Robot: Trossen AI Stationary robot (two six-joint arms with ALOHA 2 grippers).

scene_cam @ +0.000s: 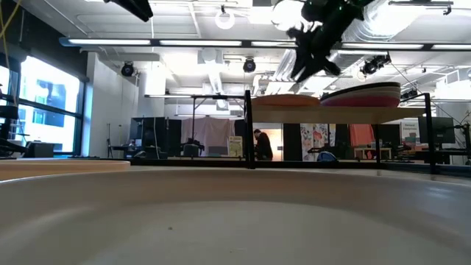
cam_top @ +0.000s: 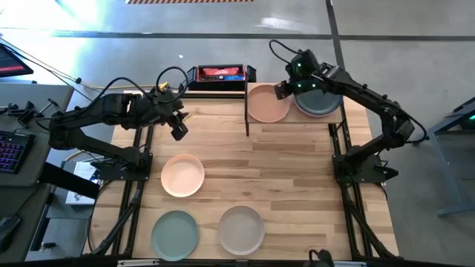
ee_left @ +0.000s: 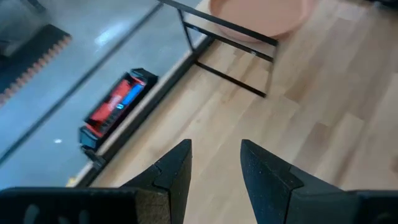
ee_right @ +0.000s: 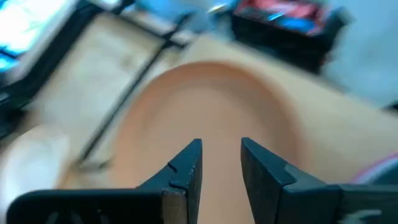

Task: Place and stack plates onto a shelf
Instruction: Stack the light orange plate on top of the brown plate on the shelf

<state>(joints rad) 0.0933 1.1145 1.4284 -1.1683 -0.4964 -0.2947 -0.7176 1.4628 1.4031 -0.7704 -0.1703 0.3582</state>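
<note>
Shelf (cam_top: 293,111): it stands at the far side of the counter (cam_top: 297,178), toward the right.
Plates on the shelf: a tan brown plate (cam_top: 267,102) lies on the left half; beside it is a stack with a grey plate (cam_top: 320,104) on top.
Plates on the counter: a peach plate (cam_top: 182,175), a green plate (cam_top: 175,234) and a pale grey plate (cam_top: 241,229) lie apart from each other.
Right gripper (cam_top: 285,87): above the shelf, over the tan brown plate, fingers apart, holding nothing.
Left gripper (cam_top: 179,132): hangs over the left part of the counter, fingers apart, empty.
Behind the counter: a black-and-red box (cam_top: 220,73).
</note>
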